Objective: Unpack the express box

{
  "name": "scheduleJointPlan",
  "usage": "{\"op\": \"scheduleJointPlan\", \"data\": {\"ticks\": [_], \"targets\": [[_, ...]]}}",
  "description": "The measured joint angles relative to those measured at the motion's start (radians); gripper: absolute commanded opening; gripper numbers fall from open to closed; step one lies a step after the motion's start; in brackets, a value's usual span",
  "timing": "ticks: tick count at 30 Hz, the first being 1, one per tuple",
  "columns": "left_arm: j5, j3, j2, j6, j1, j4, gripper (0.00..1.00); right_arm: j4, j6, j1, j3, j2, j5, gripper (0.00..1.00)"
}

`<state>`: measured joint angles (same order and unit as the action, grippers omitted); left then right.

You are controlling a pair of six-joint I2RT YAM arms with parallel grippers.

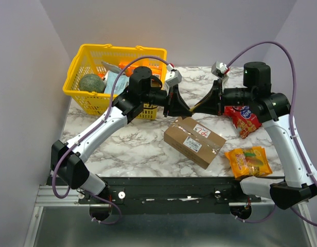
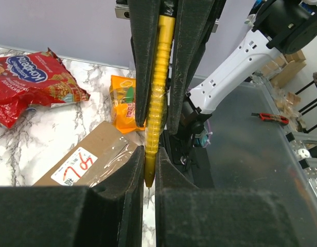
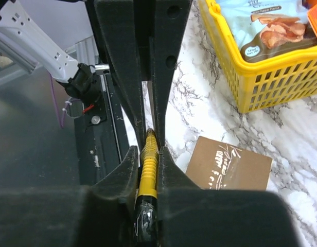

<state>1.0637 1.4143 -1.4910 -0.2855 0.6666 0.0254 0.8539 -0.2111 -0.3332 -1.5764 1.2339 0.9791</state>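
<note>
The express box (image 1: 194, 140), a brown carton with a white label and a red-scribbled sticker, lies closed on the marble table in front of both grippers. It also shows in the left wrist view (image 2: 97, 159) and the right wrist view (image 3: 230, 164). My left gripper (image 1: 180, 107) and right gripper (image 1: 204, 107) meet tip to tip above the box's far edge. Both are shut on one yellow ribbed tool with a thin metal tip (image 2: 157, 92). In the left wrist view my gripper (image 2: 150, 154) clamps its tip end. In the right wrist view my gripper (image 3: 148, 154) clamps the tool's handle (image 3: 148, 172).
A yellow basket (image 1: 97, 105) with a green round item and snack packets stands at the back left. A red snack bag (image 1: 243, 119) and an orange snack bag (image 1: 248, 162) lie right of the box, under the right arm.
</note>
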Motion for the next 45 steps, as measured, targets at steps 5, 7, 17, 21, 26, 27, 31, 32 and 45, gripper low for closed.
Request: {"op": "scheduleJointPlan", "data": {"ticks": [5, 7, 17, 21, 26, 27, 31, 32, 45], "targets": [[-0.003, 0.001, 0.0, 0.036, -0.004, 0.029, 0.0, 0.002, -0.025, 0.0, 0.013, -0.001, 0.002, 0.0], [-0.009, 0.007, 0.0, 0.079, -0.004, 0.059, 0.0, 0.005, -0.036, 0.0, 0.017, -0.001, 0.002, 0.0], [-0.019, 0.039, -0.001, 0.183, -0.005, 0.172, 0.22, -0.007, -0.033, -0.008, 0.034, -0.001, -0.022, 0.0], [-0.092, 0.05, -0.002, 0.25, -0.008, 0.23, 0.44, 0.0, -0.023, -0.016, 0.037, -0.004, -0.118, 0.0], [-0.295, 0.057, 0.007, 0.382, -0.053, 0.359, 0.53, -0.008, 0.0, -0.011, 0.079, -0.068, -0.381, 0.0], [-0.351, 0.05, 0.014, 0.41, -0.058, 0.386, 0.53, -0.023, 0.006, -0.01, 0.113, -0.099, -0.441, 0.0], [-0.48, -0.01, 0.052, 0.481, -0.058, 0.456, 0.5, -0.053, 0.021, 0.003, 0.239, -0.2, -0.579, 0.0], [-0.508, -0.028, 0.055, 0.498, -0.058, 0.476, 0.5, -0.054, 0.024, 0.007, 0.26, -0.212, -0.596, 0.0], [-0.569, -0.163, 0.031, 0.814, -0.046, 0.623, 0.54, -0.265, -0.034, 0.02, 0.448, -0.261, -0.651, 0.0]]}}
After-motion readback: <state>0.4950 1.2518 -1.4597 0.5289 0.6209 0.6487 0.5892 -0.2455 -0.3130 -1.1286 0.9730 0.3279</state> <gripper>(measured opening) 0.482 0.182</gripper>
